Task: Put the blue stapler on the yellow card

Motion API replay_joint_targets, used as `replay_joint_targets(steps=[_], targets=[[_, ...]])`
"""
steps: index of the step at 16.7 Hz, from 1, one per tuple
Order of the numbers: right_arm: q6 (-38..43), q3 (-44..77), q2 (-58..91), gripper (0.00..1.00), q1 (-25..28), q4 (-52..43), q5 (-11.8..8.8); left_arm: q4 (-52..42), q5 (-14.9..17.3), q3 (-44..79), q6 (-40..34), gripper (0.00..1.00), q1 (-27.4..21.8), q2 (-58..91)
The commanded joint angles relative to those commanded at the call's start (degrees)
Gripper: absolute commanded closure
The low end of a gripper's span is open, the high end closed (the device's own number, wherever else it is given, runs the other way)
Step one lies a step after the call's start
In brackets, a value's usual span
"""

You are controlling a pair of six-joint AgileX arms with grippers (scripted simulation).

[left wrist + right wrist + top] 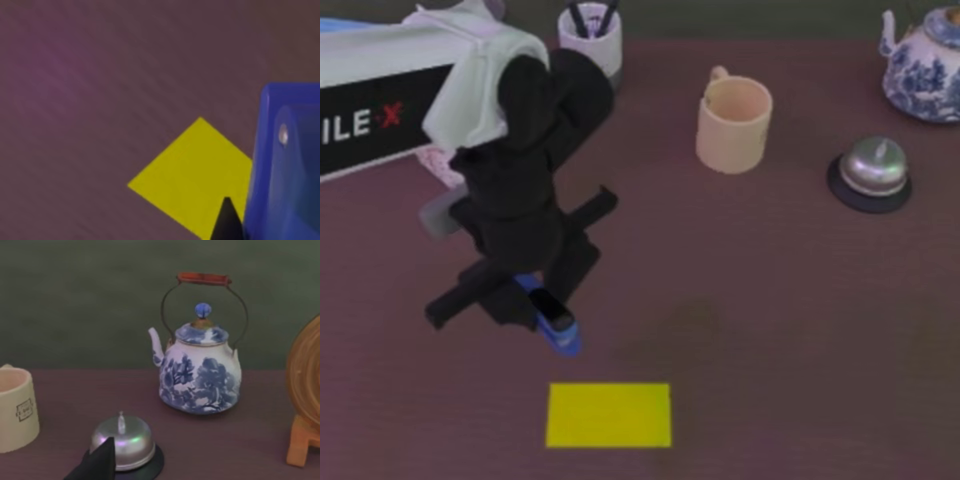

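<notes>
My left gripper (535, 300) is shut on the blue stapler (554, 320), which it holds tilted above the table, left of centre. The stapler's free end points toward the yellow card (609, 414). That card lies flat near the front edge, slightly in front of and to the right of the stapler. In the left wrist view the blue stapler (287, 165) fills one side, a black fingertip (227, 222) is beside it, and the yellow card (195, 172) is below, partly hidden by the stapler. My right gripper (100, 460) is out of the top view, parked facing the back right.
A cream mug (733, 124) stands at the back centre. A silver bell (873, 172) and a blue-and-white teapot (925, 62) are at the back right. A pen cup (590, 35) is at the back left. A wooden stand (305, 400) is beside the teapot.
</notes>
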Motion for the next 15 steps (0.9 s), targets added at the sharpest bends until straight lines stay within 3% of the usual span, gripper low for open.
replay_joint_targets(steps=[4, 8, 11, 15], targets=[[0.0, 0.0, 0.0, 0.0, 0.0, 0.0, 0.0, 1.4, 1.4, -2.4, -27.1, 1.0, -3.4, -1.9], [0.0, 0.0, 0.0, 0.0, 0.0, 0.0, 0.0, 3.3, 2.4, -4.7, -46.6, 1.0, -6.0, -4.5], [0.0, 0.0, 0.0, 0.0, 0.0, 0.0, 0.0, 4.6, 2.8, -6.0, -54.7, 1.0, -7.1, -6.3], [0.0, 0.0, 0.0, 0.0, 0.0, 0.0, 0.0, 5.2, 2.9, -6.5, -57.5, 1.0, -7.4, -7.1]])
